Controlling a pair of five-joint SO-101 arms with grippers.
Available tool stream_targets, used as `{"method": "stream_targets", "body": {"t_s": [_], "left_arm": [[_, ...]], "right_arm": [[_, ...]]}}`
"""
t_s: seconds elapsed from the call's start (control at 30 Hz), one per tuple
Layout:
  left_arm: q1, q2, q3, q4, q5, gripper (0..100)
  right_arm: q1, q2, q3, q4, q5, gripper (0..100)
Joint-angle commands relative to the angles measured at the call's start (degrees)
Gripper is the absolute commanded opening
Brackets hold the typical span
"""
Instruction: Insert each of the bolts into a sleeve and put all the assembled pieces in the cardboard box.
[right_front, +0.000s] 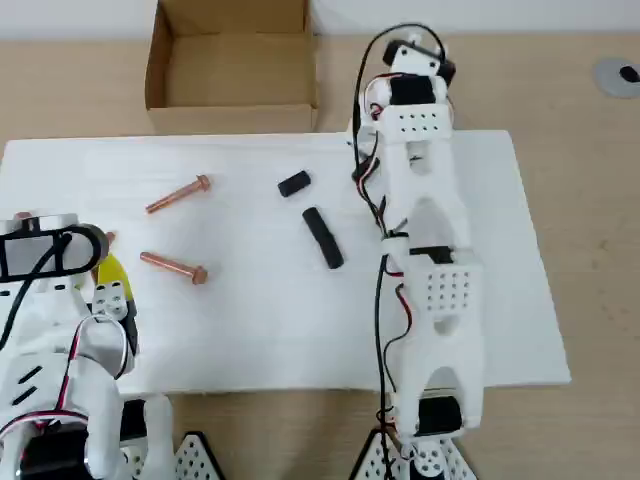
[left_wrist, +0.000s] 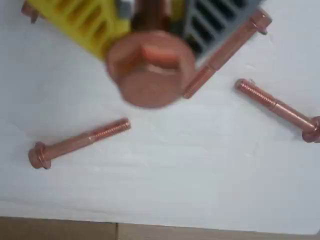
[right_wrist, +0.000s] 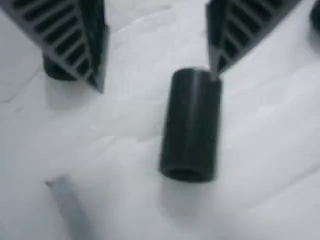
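Observation:
My left gripper (left_wrist: 150, 15) is shut on a copper bolt (left_wrist: 150, 67) held between its yellow and grey fingers, head end toward the camera, above the white sheet (left_wrist: 165, 185). Three more bolts lie below it (left_wrist: 80, 142), (left_wrist: 277, 107), (left_wrist: 227, 50). In the high view the left gripper (right_front: 108, 270) is at the sheet's left edge, beside two loose bolts (right_front: 180, 194), (right_front: 175, 266). My right gripper (right_wrist: 155, 55) is open over a black sleeve (right_wrist: 191, 125) that lies flat; one fingertip (right_wrist: 216, 67) is at the sleeve's end. The cardboard box (right_front: 230, 70) stands at the back.
Two more black sleeve pieces lie mid-sheet, a short one (right_front: 294, 184) and a longer one (right_front: 322, 237), just left of the right arm (right_front: 430, 230). That arm stretches from the front edge toward the back. A dark round fitting (right_front: 615, 75) sits on the wooden table (right_front: 580, 180) at the far right.

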Motion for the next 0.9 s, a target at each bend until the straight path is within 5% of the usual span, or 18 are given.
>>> {"method": "stream_targets", "body": {"t_s": [0.0,0.37,0.87], "left_arm": [[0.18,-0.13,-0.35,-0.44,0.62,1],[0.18,-0.13,-0.09,-0.35,0.62,1],[0.18,-0.13,-0.09,-0.26,0.62,1]], "right_arm": [[-1.36,1.45,-2.86,-1.85,-1.76,17.5],[-6.11,6.90,-8.04,-3.34,-1.32,17.5],[-2.77,15.87,-16.92,-2.99,1.93,17.4]]}}
